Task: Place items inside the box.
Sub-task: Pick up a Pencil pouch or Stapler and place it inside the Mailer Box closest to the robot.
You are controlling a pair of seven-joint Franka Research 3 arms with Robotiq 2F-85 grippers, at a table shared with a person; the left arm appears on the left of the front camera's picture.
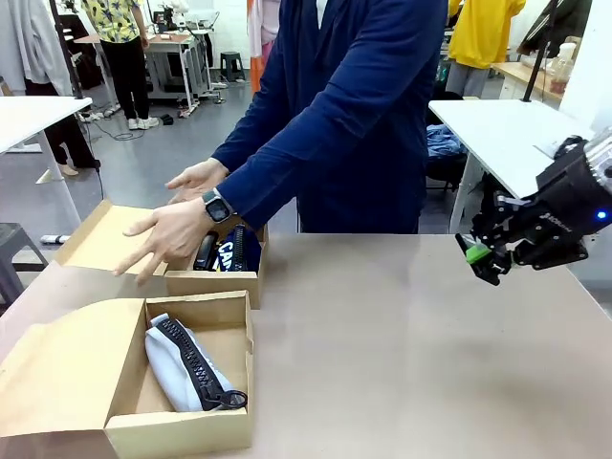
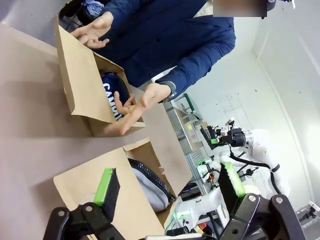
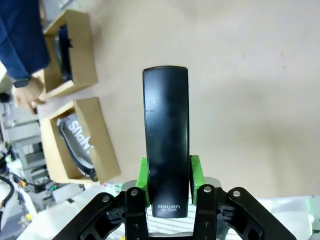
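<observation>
My right gripper (image 3: 169, 174) is shut on a black stapler (image 3: 165, 135), which sticks out lengthwise between its green pads. In the front view that gripper (image 1: 481, 256) hangs above the table's right side, far from both boxes. At the front left stands the near cardboard box (image 1: 178, 428), holding a grey zip pouch (image 1: 177, 368) with a black zipper. Behind it, the far box (image 1: 212, 283) holds a navy zip pouch (image 1: 236, 254) with white lettering. The person's hands (image 1: 172, 234) hover over that far box. My left gripper (image 2: 169, 186) is open and empty, off to the side of the near box (image 2: 95, 182).
The brown table (image 1: 411, 354) is bare in its middle and right parts. Both boxes have their flaps folded out to the left. The person in a navy top (image 1: 354, 105) stands at the far edge. White tables stand behind, to the left and right.
</observation>
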